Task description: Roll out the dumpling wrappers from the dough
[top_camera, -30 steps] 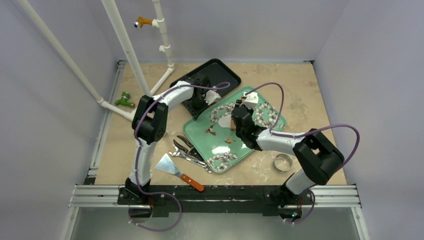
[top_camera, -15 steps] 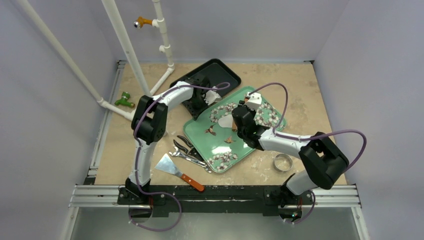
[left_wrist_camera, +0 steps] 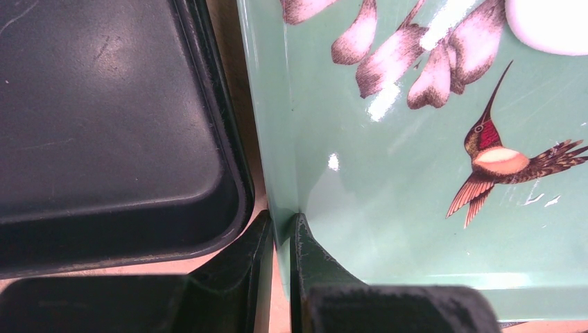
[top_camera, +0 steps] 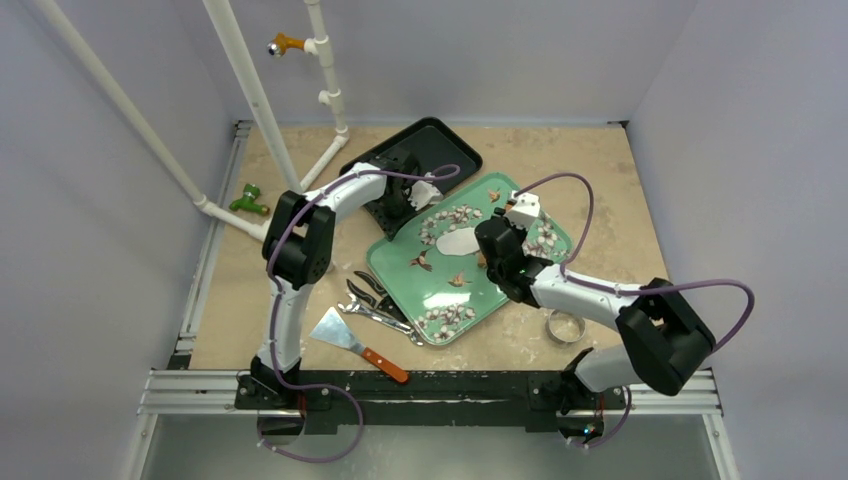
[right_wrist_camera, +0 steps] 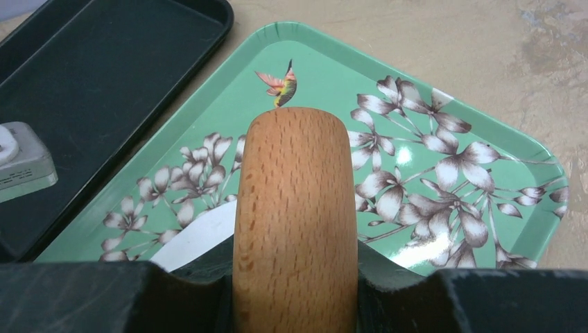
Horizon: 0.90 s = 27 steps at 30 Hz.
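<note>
One thin white dumpling wrapper [top_camera: 458,241] lies on the green flowered tray [top_camera: 440,290], beside the blossom prints. My right gripper [top_camera: 496,258] is shut on a wooden rolling pin [right_wrist_camera: 295,208] and holds it over the tray just right of the wrapper. In the right wrist view the wrapper [right_wrist_camera: 197,239] shows to the left of the pin. My left gripper [top_camera: 402,207] is shut on the green tray's left rim [left_wrist_camera: 281,208], one finger on each side of it. The wrapper's edge shows at the top right of the left wrist view [left_wrist_camera: 548,24].
A black tray [top_camera: 425,155] lies against the green tray's far left side. A metal ring cutter [top_camera: 566,325] sits on the table to the right. Tongs [top_camera: 375,300] and a scraper [top_camera: 350,340] lie at the near left. White pipes [top_camera: 250,90] stand at the back left.
My right gripper has moved right and nearer with the rolling pin, off the wrapper, which now shows whole. The left gripper has kept its hold on the tray rim.
</note>
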Tool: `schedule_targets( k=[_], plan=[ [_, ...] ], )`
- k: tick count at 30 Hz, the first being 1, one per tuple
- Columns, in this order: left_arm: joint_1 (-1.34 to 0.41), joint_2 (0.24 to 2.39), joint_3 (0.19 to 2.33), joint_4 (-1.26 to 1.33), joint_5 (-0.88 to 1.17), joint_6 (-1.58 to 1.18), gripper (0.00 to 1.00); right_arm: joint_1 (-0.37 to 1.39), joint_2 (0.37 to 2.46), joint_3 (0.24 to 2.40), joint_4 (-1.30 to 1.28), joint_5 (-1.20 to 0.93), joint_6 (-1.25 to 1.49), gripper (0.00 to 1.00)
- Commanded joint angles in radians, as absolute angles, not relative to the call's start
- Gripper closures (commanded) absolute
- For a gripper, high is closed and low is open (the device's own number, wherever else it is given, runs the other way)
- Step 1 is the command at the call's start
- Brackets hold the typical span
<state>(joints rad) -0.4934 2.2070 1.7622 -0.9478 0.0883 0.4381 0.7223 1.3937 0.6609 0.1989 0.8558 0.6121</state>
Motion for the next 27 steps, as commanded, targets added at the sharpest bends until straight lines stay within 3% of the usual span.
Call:
schedule_targets(
  k=[1, 13, 20, 27],
  plan=[
    [-0.472, 2.226, 1.718, -0.965, -0.048, 0.512, 1.00, 0.724, 1.413, 0.618, 0.040, 0.841, 0.611, 1.00],
    [-0.472, 2.235, 1.736, -0.974, -0.039, 0.508, 1.00, 0.724, 1.213, 0.741, 0.378, 0.683, 0.210, 1.00],
    [-0.472, 2.233, 1.731, -0.972, -0.039, 0.504, 1.00, 0.726, 1.385, 0.794, 0.475, 0.581, 0.221, 1.00],
    [-0.472, 2.230, 1.724, -0.970, -0.035, 0.506, 1.00, 0.713, 1.584, 0.833, 0.382, 0.702, 0.273, 1.00]
  ],
)
